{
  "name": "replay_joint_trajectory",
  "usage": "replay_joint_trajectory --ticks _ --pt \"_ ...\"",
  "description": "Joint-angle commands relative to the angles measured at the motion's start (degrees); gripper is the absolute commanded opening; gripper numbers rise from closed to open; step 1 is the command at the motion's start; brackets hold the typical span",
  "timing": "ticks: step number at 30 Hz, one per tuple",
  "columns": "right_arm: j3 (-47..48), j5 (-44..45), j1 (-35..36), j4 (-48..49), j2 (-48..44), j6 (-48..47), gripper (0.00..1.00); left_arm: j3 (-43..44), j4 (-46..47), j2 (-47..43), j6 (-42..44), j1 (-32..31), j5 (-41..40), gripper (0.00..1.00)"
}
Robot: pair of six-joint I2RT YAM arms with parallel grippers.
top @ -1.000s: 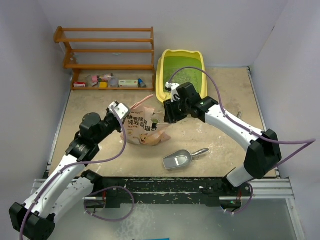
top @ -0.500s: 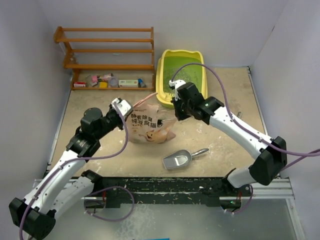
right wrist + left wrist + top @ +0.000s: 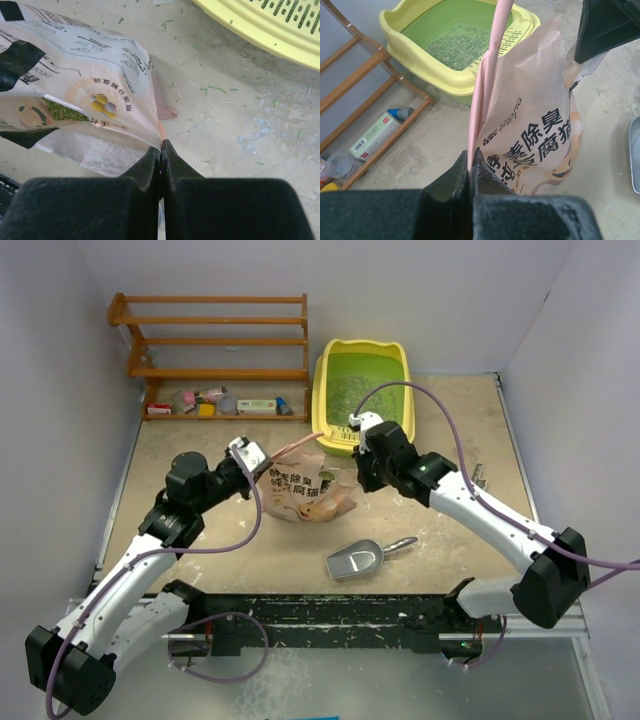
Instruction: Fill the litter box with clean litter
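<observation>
- Clamping the bag at two points, both grippers had their jaws pressed together on thin film, with no gap showing.
- Left gripper point(image 3: 470, 159): pinched on the pink side seam of the bag point(image 3: 535, 135); the seam ran straight up from the fingertips.
- Right gripper point(image 3: 161, 148): pinched on a bag edge at the opposite side; the printed panel hung to its left in the wrist view.
- Bag: slung between the two grippers, just in front of the slotted lip of the box point(image 3: 325, 375). Whether its underside touched the table point(image 3: 450, 440) could not be told, nor which end was the open mouth.
- Box: stood at the far side of the table, just beside the rack point(image 3: 215, 340).
- Litter point(image 3: 352, 390): a thin patch lay on the green floor of the box, with much of that floor bare. Stray granules lay on the table near the lip.
- Scoop point(image 3: 355, 560): lay on the table nearer the arm bases, well apart from both grippers.
- Step in hand, as judged: the two-arm spreading and settling of the bag, ahead of letting go. The fill looked only partly done.
- Next move, as judged: open both grippers and let go of the bag where it is.
- Both pinches are about to let go of the bag. Slipping film, or a mouth short of the rim, would spill granules onto the table.
</observation>
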Motion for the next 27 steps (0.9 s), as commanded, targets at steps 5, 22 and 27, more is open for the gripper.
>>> replay_joint_trajectory --ticks 5,22,27 --pt "-1.5 -3.3 -1.9 -2.6 -6.3 -0.4 0.03 3.6 -4.6 -4.3 -1.0 2.2 -1.2 0.00" --pt "-34.0 -22.2 -4.9 41.1 -28.8 -8.9 0.74 -1.8 -0.9 -10.8 -8.6 2.2 0.4 0.47" --pt "-39.3 -23.2 -5.9 50.3 -28.2 -8.5 0.74 -5.2 2.8 -14.7 -12.8 2.2 -1.3 0.71"
